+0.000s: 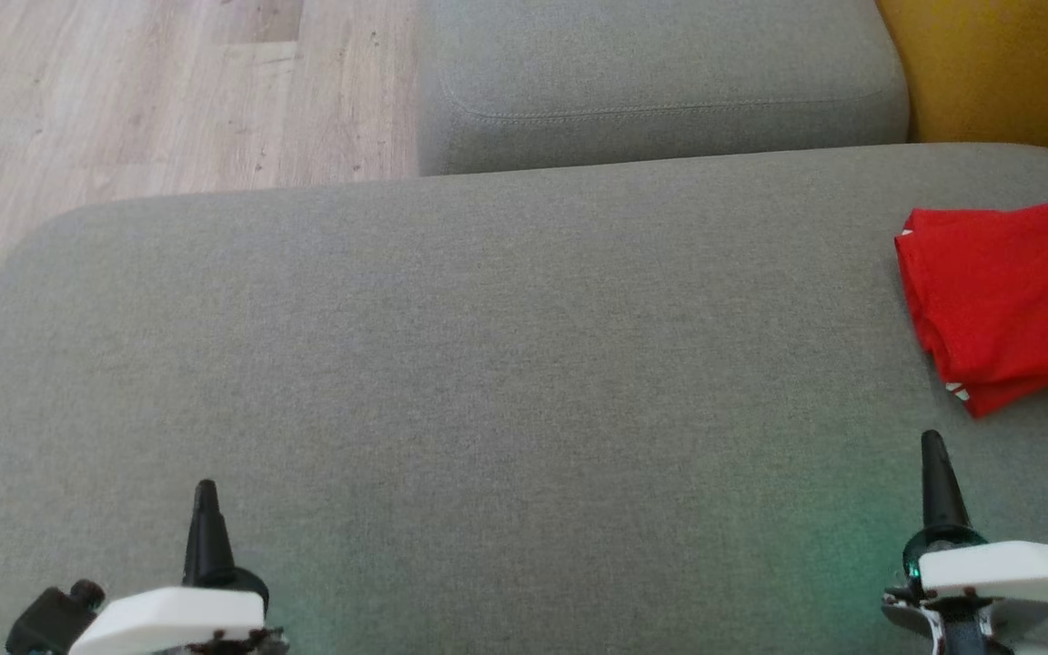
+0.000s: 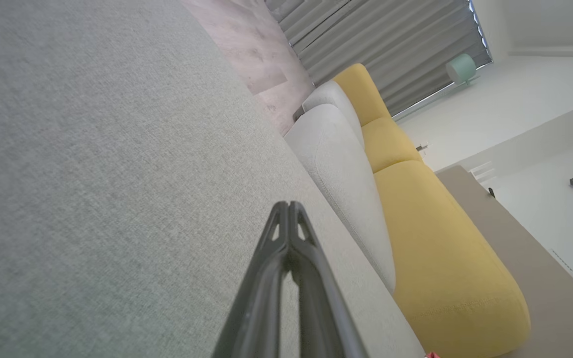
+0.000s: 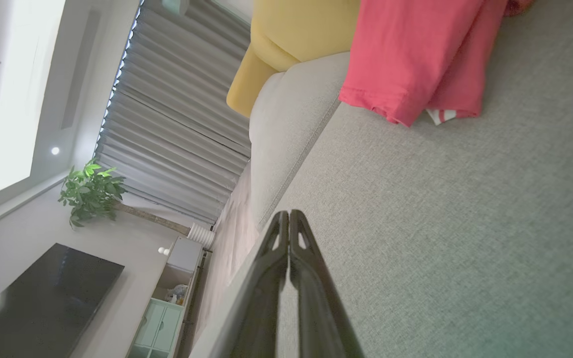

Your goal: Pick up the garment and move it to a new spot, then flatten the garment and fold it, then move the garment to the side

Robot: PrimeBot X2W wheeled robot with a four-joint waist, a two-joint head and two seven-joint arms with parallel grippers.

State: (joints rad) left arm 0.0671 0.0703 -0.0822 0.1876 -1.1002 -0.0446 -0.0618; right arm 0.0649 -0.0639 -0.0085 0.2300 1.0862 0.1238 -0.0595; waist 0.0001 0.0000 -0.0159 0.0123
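Note:
The red garment [image 1: 1006, 300] lies folded at the right edge of the grey sofa seat [image 1: 488, 364], partly cut off by the head view's border; a bit of white striped trim peeks from under it. In the right wrist view the garment [image 3: 416, 54] lies ahead and to the right of the fingertips. My right gripper [image 1: 932, 446] is shut and empty, hovering a short way in front of the garment. At the lower left my left gripper [image 1: 206, 491] is shut too, with nothing in it. Each wrist view shows its own gripper [image 2: 289, 205] [image 3: 289, 213] with tips pressed together over bare fabric.
A second grey cushion [image 1: 660, 82] sits behind the seat, with a yellow cushion [image 1: 997, 64] at the far right. Wooden floor [image 1: 124, 91] lies beyond the seat's left edge. A TV cabinet [image 3: 167, 308] and a plant [image 3: 90, 191] stand across the room.

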